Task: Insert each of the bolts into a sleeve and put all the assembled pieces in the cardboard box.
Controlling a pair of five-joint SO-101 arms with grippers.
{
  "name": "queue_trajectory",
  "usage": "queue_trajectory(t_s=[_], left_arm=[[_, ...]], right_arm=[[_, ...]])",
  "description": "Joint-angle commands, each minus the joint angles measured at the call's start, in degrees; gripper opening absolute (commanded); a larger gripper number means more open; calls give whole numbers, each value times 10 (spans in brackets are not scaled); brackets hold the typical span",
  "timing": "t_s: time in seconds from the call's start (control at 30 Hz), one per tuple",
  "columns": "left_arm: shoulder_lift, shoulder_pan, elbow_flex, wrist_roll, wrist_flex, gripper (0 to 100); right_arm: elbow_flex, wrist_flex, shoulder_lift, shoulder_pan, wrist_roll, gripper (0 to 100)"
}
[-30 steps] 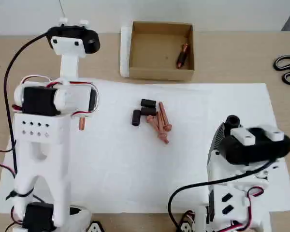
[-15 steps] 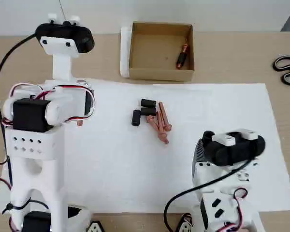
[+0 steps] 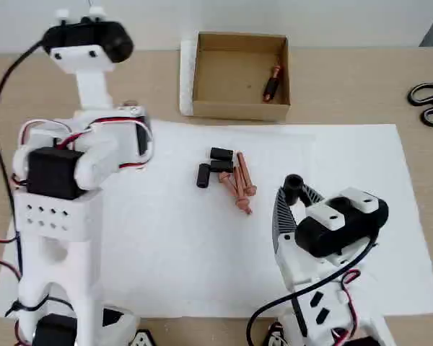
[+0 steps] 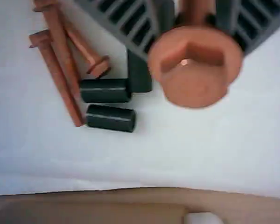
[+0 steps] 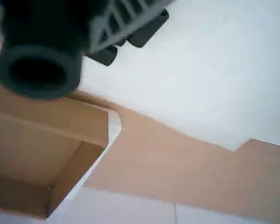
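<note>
The bolt point(image 4: 193, 67) clamped in the left gripper point(image 4: 196, 18) looked like matt plastic in a copper tone, its hexagonal head smooth and without shine. The jaws were dark grey ribbed plastic. Beyond them, the loose bolts point(image 4: 58, 81) had the same dull finish. The sleeves point(image 4: 110, 118) beside those were black plastic with a faint sheen. The sleeve point(image 5: 37, 70) in the right gripper point(image 5: 56, 42) was black and smooth, softly glossy at its rim. Below both jaws lay a white sheet point(image 3: 202, 252), matt and smooth like paper. The box point(image 3: 234, 109) was plain brown cardboard, matt. The table point(image 3: 346, 86) looked like smooth pale wood. The arm shells point(image 3: 58, 252) were white plastic.
</note>
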Motion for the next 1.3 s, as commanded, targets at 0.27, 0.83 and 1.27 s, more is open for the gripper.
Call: queue_trajectory(t_s=[0.27,0.83,1.27], left_arm=[[-24,115,-7,4,-142,7],[-88,222,-21,4,-177,7],[-107,237,73,29,-321,6]], right_arm=[[59,-122,4,-42,-6,4],[108,-202,4,-65,-8,4],[109,-196,4,-64,-8,4]])
